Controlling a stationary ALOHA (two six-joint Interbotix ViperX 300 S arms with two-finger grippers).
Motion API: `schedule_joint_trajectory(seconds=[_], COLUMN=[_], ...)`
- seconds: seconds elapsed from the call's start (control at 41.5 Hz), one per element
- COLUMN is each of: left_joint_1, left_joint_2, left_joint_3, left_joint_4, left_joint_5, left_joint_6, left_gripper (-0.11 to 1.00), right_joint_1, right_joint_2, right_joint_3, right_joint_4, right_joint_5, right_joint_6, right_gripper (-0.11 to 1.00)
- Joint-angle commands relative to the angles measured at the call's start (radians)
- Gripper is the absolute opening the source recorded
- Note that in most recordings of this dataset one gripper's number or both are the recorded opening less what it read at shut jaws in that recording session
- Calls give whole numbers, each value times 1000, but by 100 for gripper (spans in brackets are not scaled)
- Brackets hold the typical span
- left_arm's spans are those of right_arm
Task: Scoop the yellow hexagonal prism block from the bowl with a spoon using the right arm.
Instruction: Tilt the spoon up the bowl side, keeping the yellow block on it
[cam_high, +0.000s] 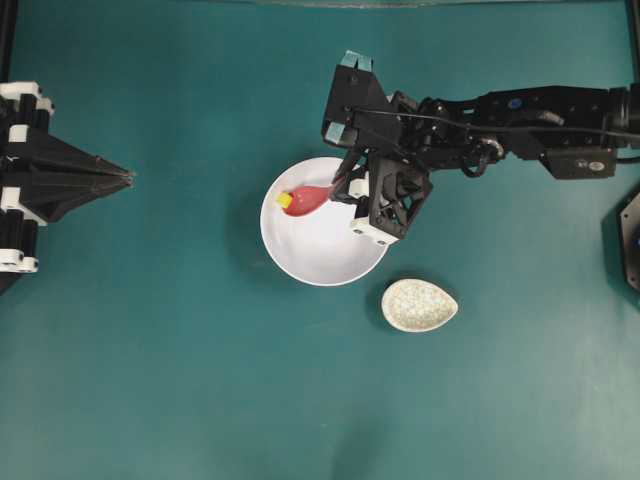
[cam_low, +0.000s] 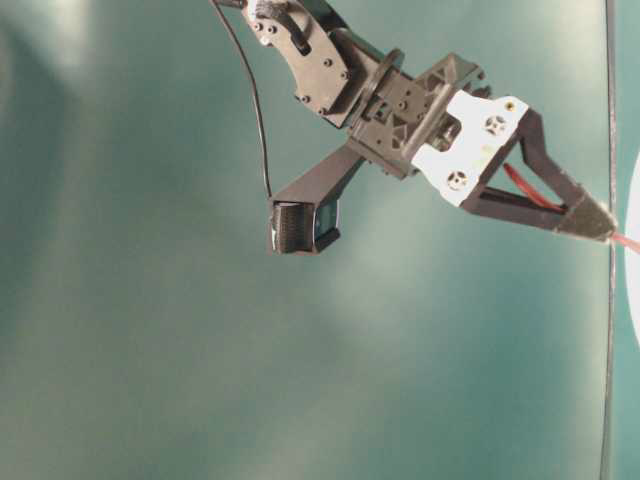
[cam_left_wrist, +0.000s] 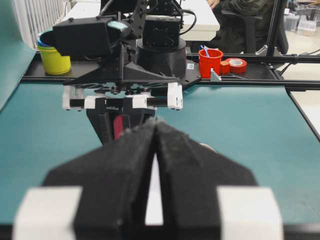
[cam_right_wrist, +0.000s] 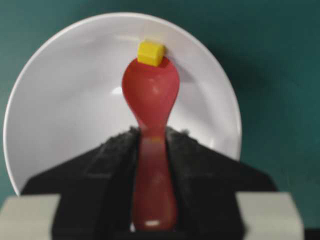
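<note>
The white bowl (cam_high: 322, 252) sits mid-table. My right gripper (cam_high: 341, 189) reaches over its right rim and is shut on the handle of the pink-red spoon (cam_high: 308, 200). The scoop lies inside the bowl, pointing left. The yellow hexagonal prism block (cam_high: 285, 200) rests at the scoop's tip, near the bowl's left wall. In the right wrist view the block (cam_right_wrist: 150, 53) touches the far edge of the spoon (cam_right_wrist: 150, 97), with the bowl (cam_right_wrist: 65, 110) behind and my right gripper (cam_right_wrist: 151, 134) clamping the handle. My left gripper (cam_high: 128, 178) is shut and empty at the far left, also seen closed in its own view (cam_left_wrist: 156, 124).
A small speckled oval rest (cam_high: 419, 305) lies just right of and below the bowl. Beyond the table's far edge in the left wrist view stand a yellow cup (cam_left_wrist: 54, 61), a red cup (cam_left_wrist: 210, 62) and a red tape roll (cam_left_wrist: 237, 65).
</note>
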Motion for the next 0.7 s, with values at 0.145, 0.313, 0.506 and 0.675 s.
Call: schedule_joint_trajectory(seconds=[0.145, 0.313, 0.506, 0.675], left_joint_1=[2, 2, 2, 0], left_joint_2=[8, 8, 8, 8], left_joint_3=[-15, -15, -15, -15], left_joint_4=[3, 3, 3, 3], left_joint_5=[-2, 0, 0, 2], left_joint_6=[-2, -2, -2, -2], left_gripper=[1, 1, 1, 1], right_joint_1=[-3, -2, -2, -2], right_joint_2=[-43, -52, -54, -54], right_joint_3=[-23, -23, -21, -23], right_joint_4=[-2, -2, -2, -3], right_joint_5=[-9, -9, -12, -17], right_joint_6=[-2, -2, -2, -2], right_gripper=[23, 23, 23, 23])
